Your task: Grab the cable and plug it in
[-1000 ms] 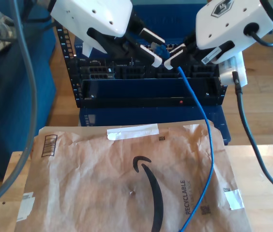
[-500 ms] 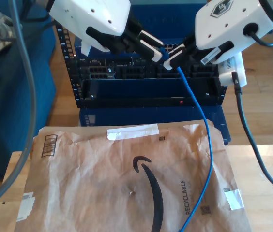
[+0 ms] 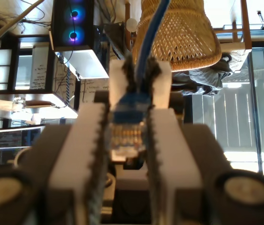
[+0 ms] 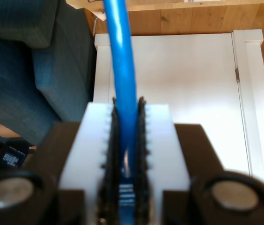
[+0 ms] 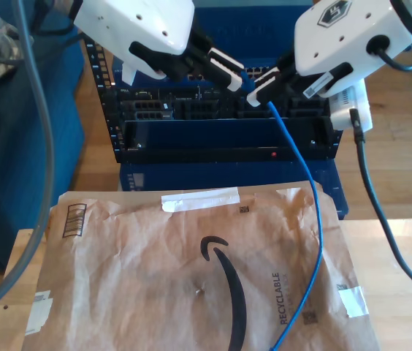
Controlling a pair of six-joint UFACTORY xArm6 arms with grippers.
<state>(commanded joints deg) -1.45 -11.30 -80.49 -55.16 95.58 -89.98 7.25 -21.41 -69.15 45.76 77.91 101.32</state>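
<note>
Blue cable point(image 5: 310, 196): plug pinched by my first gripper point(image 3: 128, 136), cord pinched by my second gripper point(image 4: 125, 154).

The cable point(image 5: 310, 212) ran off the exterior view's lower edge past the paper mailer point(image 5: 191, 278), so its far end was cut off. Its plug point(image 3: 128, 133) was blurred between the fingers point(image 3: 87, 154) of my first gripper point(image 3: 127, 159). Where it met my second gripper point(image 4: 127, 187), the jaws hid it. The rack's point(image 5: 220, 128) ports were too small to tell apart.
</note>
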